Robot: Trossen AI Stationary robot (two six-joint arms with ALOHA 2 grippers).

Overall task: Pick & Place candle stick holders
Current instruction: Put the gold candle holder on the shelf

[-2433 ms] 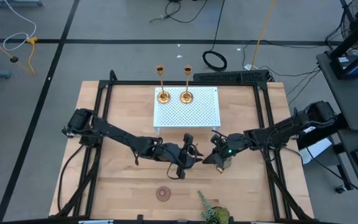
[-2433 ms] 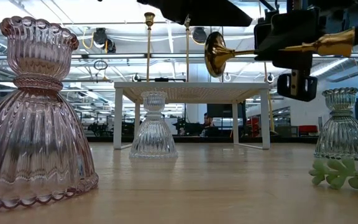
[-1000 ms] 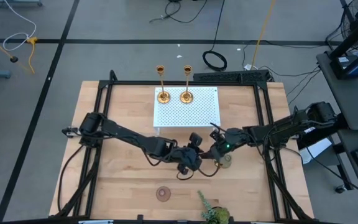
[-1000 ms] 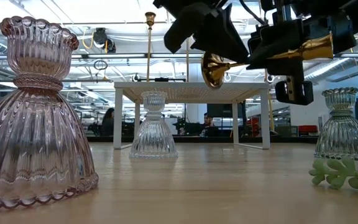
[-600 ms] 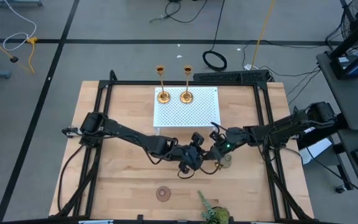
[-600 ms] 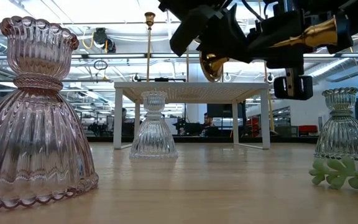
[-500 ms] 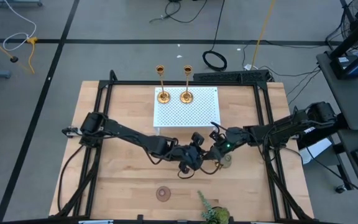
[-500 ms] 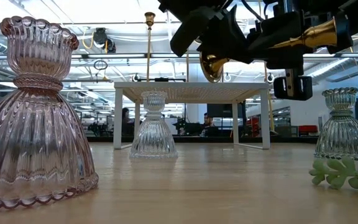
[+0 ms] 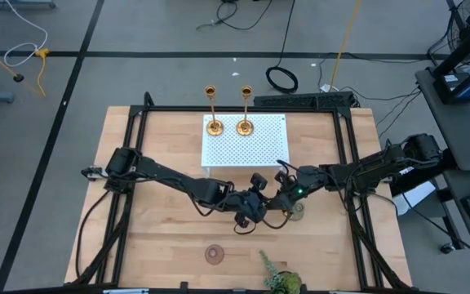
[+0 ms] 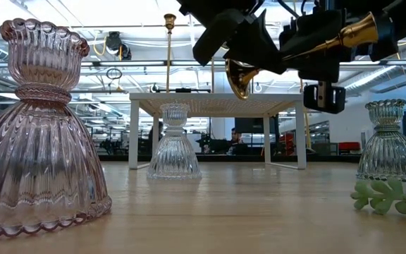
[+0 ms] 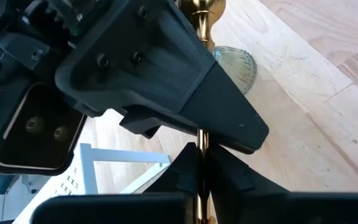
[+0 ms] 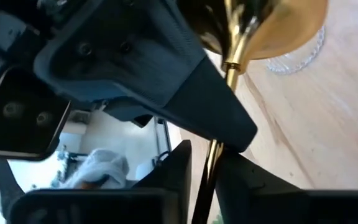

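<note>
One gold candlestick is in the air in front of the white perforated stand, tilted, base toward the left and cup higher toward the right. My left gripper and my right gripper meet on it, the left shut on its stem, the right opening around it. Two more gold candlesticks stand on their bases on the stand's far edge. The pink glass holder, the clear one and the green one stand on the table. My left gripper pinches the thin stem between its two fingers, on the part nearer the base. It comes slanting from the table's left and above. The candlestick is clear of the table and tilted. My right gripper is letting go of the stem between its two fingers, on the part nearer the cup. It comes from the table's right. The base shows beyond the other gripper, and the candlestick is lifted clear.
A green leafy sprig lies at the near edge, right of the pink holder. The green holder stands just below the two grippers. The table's black frame rails run along both sides.
My left gripper has gone toward the table's right, onto the candlestick's stem beside the base. The candlestick, held level by my right gripper before, has tipped so that its cup end stands higher than its base.
</note>
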